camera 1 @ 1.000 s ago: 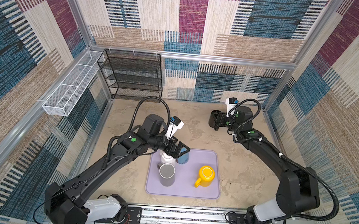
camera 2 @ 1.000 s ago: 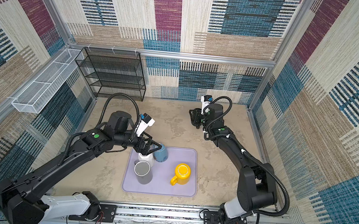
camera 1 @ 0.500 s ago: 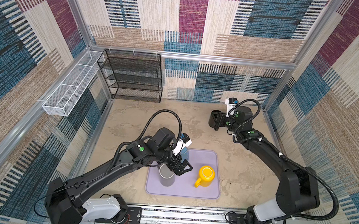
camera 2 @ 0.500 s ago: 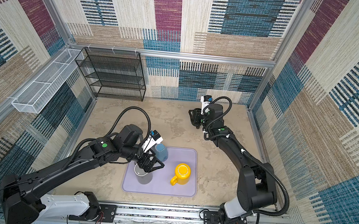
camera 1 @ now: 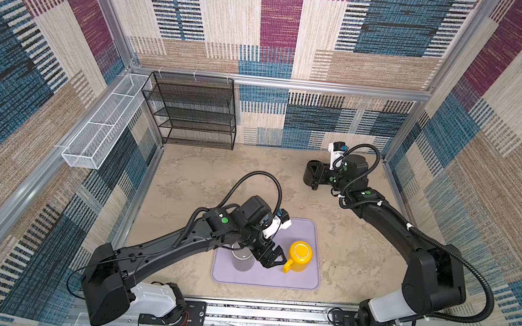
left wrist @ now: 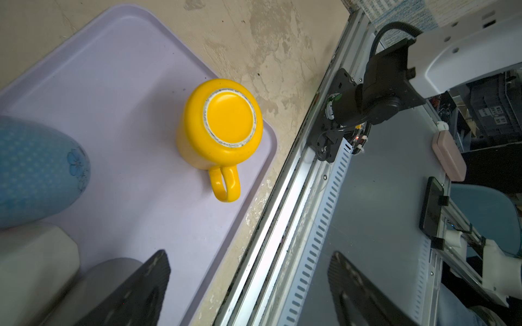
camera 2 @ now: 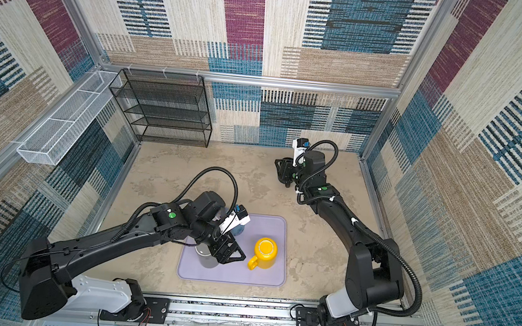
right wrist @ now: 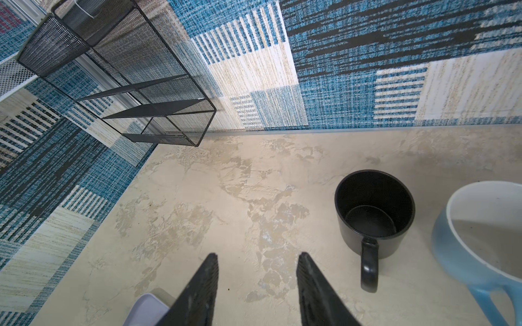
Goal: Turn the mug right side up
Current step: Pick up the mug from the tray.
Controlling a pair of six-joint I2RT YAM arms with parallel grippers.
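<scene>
Left gripper (camera 1: 276, 262) now nearer upside-down yellow mug (camera 1: 300, 255), jaws wide, empty; right gripper (right wrist: 257, 255) half-open, empty

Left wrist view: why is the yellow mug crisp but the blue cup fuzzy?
Left wrist view: the blue cup sits close to the lens, out of focus; the yellow mug, farther off, is sharp. Right wrist view: the black mug is sharp.

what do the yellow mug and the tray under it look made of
The yellow mug looks like glazed ceramic: glossy, with a bare whitish ring around its upturned base. The lavender tray is probably plastic or silicone: smooth, matte, with a rounded raised rim.
</scene>
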